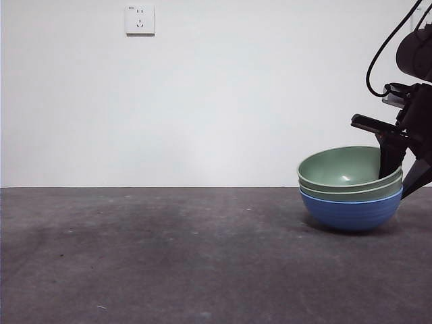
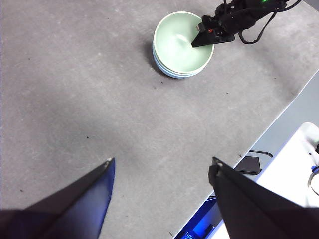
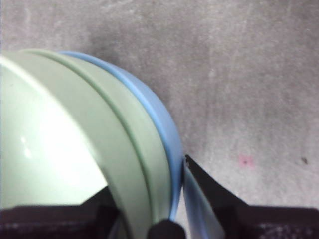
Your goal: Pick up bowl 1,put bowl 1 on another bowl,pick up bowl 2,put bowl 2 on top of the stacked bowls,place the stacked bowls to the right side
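The stacked bowls stand on the table at the right. The blue bowl is at the bottom, with one pale green bowl in it and a second green bowl on top, slightly tilted. My right gripper straddles the stack's right rim, one jaw inside the top bowl and the other against the blue bowl's outside, shut on the rims. The left wrist view shows the stack from afar with the right gripper on it. My left gripper hangs open and high, far from the bowls.
The dark grey table stretches left of the stack. A white wall with a socket stands behind. In the left wrist view the table's edge runs well away from the stack, with a black box beyond it.
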Action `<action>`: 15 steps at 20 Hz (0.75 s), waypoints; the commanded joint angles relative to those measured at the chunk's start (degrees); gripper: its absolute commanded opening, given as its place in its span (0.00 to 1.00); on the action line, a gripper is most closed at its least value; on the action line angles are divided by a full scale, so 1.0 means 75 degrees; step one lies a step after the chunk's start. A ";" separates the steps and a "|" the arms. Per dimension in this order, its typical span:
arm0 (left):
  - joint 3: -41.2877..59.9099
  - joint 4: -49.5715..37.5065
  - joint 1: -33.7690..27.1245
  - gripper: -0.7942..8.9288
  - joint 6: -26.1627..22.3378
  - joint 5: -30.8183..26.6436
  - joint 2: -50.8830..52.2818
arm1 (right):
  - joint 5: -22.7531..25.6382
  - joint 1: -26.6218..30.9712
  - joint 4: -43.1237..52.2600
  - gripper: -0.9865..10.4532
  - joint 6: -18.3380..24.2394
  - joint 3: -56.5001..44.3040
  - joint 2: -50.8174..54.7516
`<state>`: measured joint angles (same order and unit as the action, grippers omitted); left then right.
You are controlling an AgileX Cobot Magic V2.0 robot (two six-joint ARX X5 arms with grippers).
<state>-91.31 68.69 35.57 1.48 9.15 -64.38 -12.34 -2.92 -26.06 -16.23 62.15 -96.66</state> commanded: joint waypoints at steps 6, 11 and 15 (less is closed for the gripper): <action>0.0012 -0.0055 -0.0003 0.41 -0.0079 -0.0009 0.0009 | 0.0035 -0.0012 -0.0306 0.19 0.0379 -0.0017 -0.0458; 0.0012 0.0015 -0.0003 0.41 -0.0082 -0.0006 0.0009 | 0.0038 -0.0012 -0.0402 0.23 0.0414 -0.0017 -0.0458; 0.0012 0.0105 -0.0003 0.41 -0.0082 -0.0003 0.0009 | 0.0032 -0.0012 -0.0382 0.23 0.0437 -0.0017 -0.0455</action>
<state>-91.31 69.47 35.57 1.48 9.15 -64.38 -12.23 -2.70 -28.05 -13.91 63.09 -98.85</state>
